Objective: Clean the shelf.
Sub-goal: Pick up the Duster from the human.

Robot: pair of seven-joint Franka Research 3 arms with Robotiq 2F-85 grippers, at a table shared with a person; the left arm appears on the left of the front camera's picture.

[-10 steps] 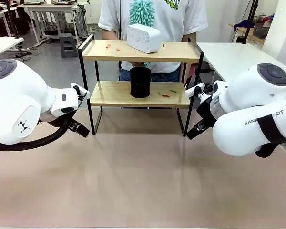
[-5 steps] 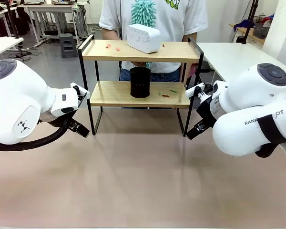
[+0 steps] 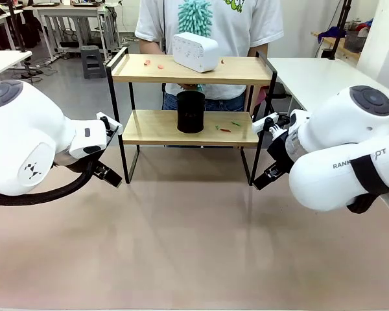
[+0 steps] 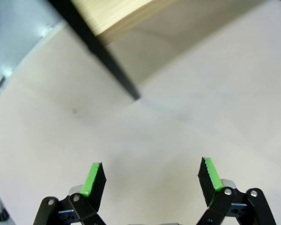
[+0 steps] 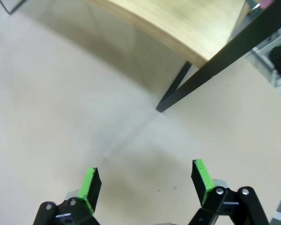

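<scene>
The shelf (image 3: pixel 157 126), two light wood boards in a black frame, stands at the table's far middle. A white box (image 3: pixel 195 52) lies on its top board beside small red scraps (image 3: pixel 147 62). A black cup (image 3: pixel 190 111) and green and red scraps (image 3: pixel 225 129) sit on the lower board. My left gripper (image 3: pixel 109 174) hangs low by the shelf's left front leg (image 4: pixel 107 65) and is open (image 4: pixel 150 174) over bare table. My right gripper (image 3: pixel 264 177) is by the right front leg (image 5: pixel 175 91), also open (image 5: pixel 147 180) with nothing between its fingers.
A person in a white shirt stands behind the shelf holding a teal fluffy duster (image 3: pixel 194 17) above the top board. A white side table (image 3: pixel 324 78) lies to the right. The pinkish tabletop (image 3: pixel 194 240) stretches in front of the shelf.
</scene>
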